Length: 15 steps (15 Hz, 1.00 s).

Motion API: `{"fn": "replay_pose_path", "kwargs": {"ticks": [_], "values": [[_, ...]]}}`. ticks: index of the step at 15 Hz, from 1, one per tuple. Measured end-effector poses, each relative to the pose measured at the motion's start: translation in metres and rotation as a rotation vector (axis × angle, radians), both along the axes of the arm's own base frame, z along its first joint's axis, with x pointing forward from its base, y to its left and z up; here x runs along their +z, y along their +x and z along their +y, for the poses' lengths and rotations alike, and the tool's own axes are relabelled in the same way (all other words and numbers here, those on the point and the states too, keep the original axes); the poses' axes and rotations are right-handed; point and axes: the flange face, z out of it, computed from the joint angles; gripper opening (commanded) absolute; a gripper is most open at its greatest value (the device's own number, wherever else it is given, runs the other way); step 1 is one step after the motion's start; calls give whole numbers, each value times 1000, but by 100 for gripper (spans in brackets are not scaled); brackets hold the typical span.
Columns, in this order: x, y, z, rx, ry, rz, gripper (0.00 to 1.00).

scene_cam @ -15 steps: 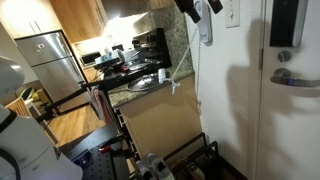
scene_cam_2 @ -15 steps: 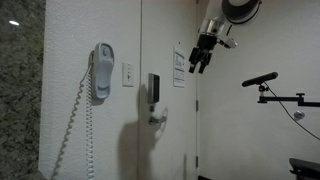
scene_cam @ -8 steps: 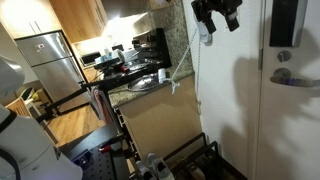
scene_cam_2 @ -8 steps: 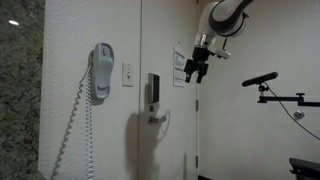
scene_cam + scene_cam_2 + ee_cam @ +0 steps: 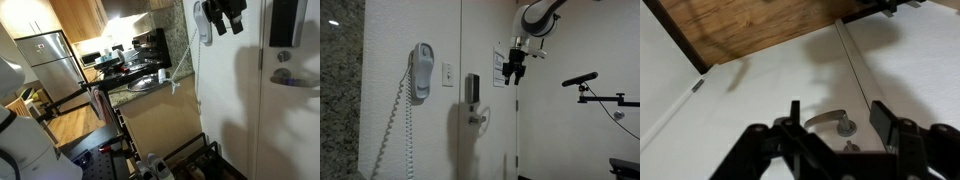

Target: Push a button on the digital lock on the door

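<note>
The digital lock (image 5: 285,22) is a tall glossy black panel on the white door (image 5: 300,130), above the silver lever handle (image 5: 291,77). Both exterior views show it; it also appears as a narrow dark panel (image 5: 472,89) over the handle (image 5: 478,120). My gripper (image 5: 225,15) is open and empty, in the air in front of the door, apart from the lock (image 5: 513,68). In the wrist view the open gripper (image 5: 837,108) frames the lever handle (image 5: 830,120). The lock panel does not show there.
A white wall handset (image 5: 422,72) with a coiled cord and a white switch plate (image 5: 448,73) hang on the wall beside the door. A granite counter with appliances (image 5: 140,70) lies behind. A black stand (image 5: 595,95) stands off to the side.
My gripper has moved down and closer to the door, toward the lock side. The jaws have begun to close.
</note>
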Motion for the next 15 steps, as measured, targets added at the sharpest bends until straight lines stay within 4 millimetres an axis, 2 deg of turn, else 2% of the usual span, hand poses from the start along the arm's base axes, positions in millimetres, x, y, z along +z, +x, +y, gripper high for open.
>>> {"fn": "replay_pose_path", "kwargs": {"ticks": [4, 6, 7, 8, 9, 15], "values": [[6, 2, 1, -2, 5, -16, 12], [8, 3, 3, -1, 8, -26, 0], [9, 3, 3, 0, 8, -28, 0], [10, 3, 4, 1, 8, -30, 7], [11, 3, 4, 1, 8, -31, 1], [12, 3, 4, 1, 7, -33, 1]]}}
